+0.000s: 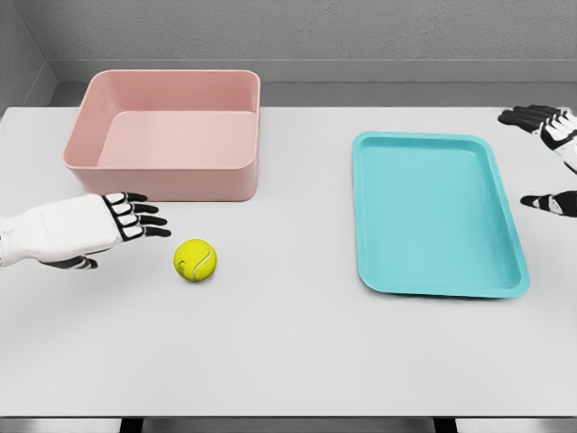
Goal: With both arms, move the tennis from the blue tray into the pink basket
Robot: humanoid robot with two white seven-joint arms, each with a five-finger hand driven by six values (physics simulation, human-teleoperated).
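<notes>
Tennis ball on white tabletop, outside both containers.

Ball sits at 6 o'clock of pink basket, well apart from blue tray at its 3 o'clock. Left hand at ball's 9 o'clock, fingers extended, apart, holding nothing. Right hand at tray's 2 o'clock, fingers spread, empty.

You see a yellow-green tennis ball, a pink basket, a turquoise tray, and white hands with black fingertips.
</notes>
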